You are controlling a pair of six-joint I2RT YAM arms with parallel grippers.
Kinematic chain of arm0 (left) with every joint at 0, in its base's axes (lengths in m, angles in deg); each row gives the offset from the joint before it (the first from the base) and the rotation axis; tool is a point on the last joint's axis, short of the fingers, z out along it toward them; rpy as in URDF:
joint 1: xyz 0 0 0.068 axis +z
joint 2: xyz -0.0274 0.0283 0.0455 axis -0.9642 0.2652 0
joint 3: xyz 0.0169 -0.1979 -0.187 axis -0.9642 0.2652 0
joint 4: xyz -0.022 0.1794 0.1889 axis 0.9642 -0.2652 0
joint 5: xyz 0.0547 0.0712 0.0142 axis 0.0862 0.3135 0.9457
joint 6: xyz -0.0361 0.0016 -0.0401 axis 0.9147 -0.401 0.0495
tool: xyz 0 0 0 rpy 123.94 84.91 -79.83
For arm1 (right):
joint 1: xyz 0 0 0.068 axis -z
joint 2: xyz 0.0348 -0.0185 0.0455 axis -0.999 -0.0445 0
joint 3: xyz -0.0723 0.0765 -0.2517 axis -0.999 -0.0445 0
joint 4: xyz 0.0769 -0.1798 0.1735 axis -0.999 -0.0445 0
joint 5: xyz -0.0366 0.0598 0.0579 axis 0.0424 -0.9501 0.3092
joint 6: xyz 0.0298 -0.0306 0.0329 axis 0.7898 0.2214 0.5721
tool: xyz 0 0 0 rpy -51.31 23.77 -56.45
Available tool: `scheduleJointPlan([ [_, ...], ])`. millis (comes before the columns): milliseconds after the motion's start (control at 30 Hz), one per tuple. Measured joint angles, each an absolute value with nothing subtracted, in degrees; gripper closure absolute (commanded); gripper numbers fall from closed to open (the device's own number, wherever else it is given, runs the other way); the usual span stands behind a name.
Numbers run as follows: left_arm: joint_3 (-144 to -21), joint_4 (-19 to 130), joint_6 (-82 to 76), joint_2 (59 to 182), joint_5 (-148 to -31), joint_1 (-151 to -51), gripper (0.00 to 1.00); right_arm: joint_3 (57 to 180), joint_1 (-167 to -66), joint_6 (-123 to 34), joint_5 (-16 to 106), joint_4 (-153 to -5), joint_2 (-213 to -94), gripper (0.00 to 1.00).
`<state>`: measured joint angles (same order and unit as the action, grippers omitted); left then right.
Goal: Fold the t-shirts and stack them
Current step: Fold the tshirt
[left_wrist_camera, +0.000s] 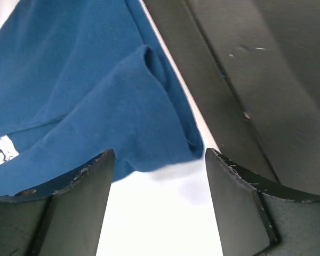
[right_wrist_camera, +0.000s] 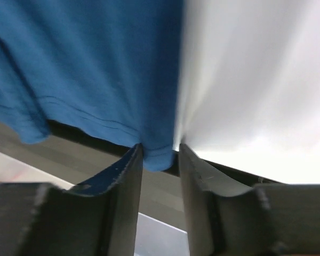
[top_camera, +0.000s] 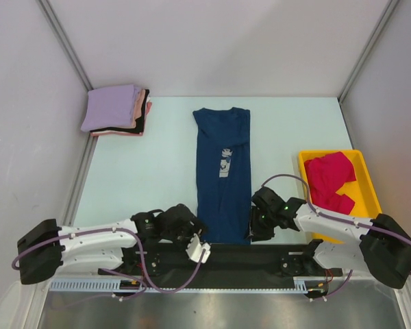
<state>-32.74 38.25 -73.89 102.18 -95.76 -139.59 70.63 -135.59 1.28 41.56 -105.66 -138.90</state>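
The navy t-shirt (top_camera: 222,185) lies folded into a long strip down the middle of the table, its white print (top_camera: 225,162) facing up. My left gripper (top_camera: 197,230) is open at the shirt's near left corner. In the left wrist view (left_wrist_camera: 159,154) the folded corner (left_wrist_camera: 165,128) lies just ahead of the tips, not held. My right gripper (top_camera: 252,230) is at the near right corner. In the right wrist view (right_wrist_camera: 160,150) its jaws are partly open around the hem corner (right_wrist_camera: 159,157). A crimson t-shirt (top_camera: 332,179) lies crumpled in the yellow tray (top_camera: 367,179).
A stack of folded shirts with a lavender one on top (top_camera: 113,107) and pink and black edges (top_camera: 145,113) beneath sits at the far left corner. A black strip (top_camera: 246,257) runs along the near edge between the arm bases. Walls enclose the table.
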Motion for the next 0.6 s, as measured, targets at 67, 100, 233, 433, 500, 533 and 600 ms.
scheduleJointPlan([
  [67, -32.63, 40.02, -73.89, 103.65, -95.35, -139.66, 0.29, 70.72, -135.59, 0.32, 41.93, -107.34, -138.88, 0.59],
  [100, -32.61, 40.67, -73.89, 104.46, -95.32, -139.7, 0.3, 70.72, -135.61, 0.19, 41.84, -108.06, -138.74, 0.59],
  [233, -31.82, 42.4, -73.98, 105.92, -95.13, -140.25, 0.41, 70.7, -136.26, 0.03, 42.23, -108.96, -138.13, 0.68],
  [433, -31.49, 44.74, -74.81, 108.65, -94.91, -140.53, 0.84, 69.65, -136.88, 0.97, 41.93, -106.88, -138.57, 0.95],
  [500, -31.45, 45.7, -74.7, 109.37, -94.73, -140.55, 1.0, 69.87, -136.85, 0.71, 41.73, -106.86, -138.72, 1.0],
  [533, -31.43, 45.83, -74.73, 109.5, -94.73, -140.58, 1.0, 70.18, -136.72, 0.65, 41.75, -107.17, -138.85, 1.0],
  [600, -31.6, 45.68, -73.94, 109.48, -94.73, -140.58, 1.0, 71.38, -136.33, 0.16, 41.75, -108.08, -139.2, 1.0],
])
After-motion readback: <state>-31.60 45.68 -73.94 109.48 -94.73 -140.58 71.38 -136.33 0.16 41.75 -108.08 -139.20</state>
